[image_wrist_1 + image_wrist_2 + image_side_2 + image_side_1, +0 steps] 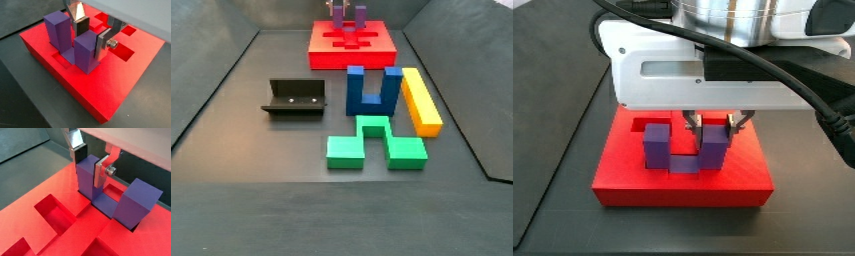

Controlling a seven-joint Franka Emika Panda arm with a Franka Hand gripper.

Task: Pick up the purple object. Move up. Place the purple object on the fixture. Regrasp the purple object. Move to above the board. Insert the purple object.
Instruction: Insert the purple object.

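Fingers [97, 174] of my gripper [93, 36] are clamping one prong of the purple object [75, 46], which is standing prongs-up, base sitting in a recess of the board [127, 85].

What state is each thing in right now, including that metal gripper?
Gripper: over the board, shut on one prong of the purple object.
Purple object: upright, prongs up, base seated in a board cutout.
Board: flat on the floor; other cutouts empty.
Fixture: empty.
Blue block: standing, untouched.
Yellow bar: lying flat.
Green block: lying flat.
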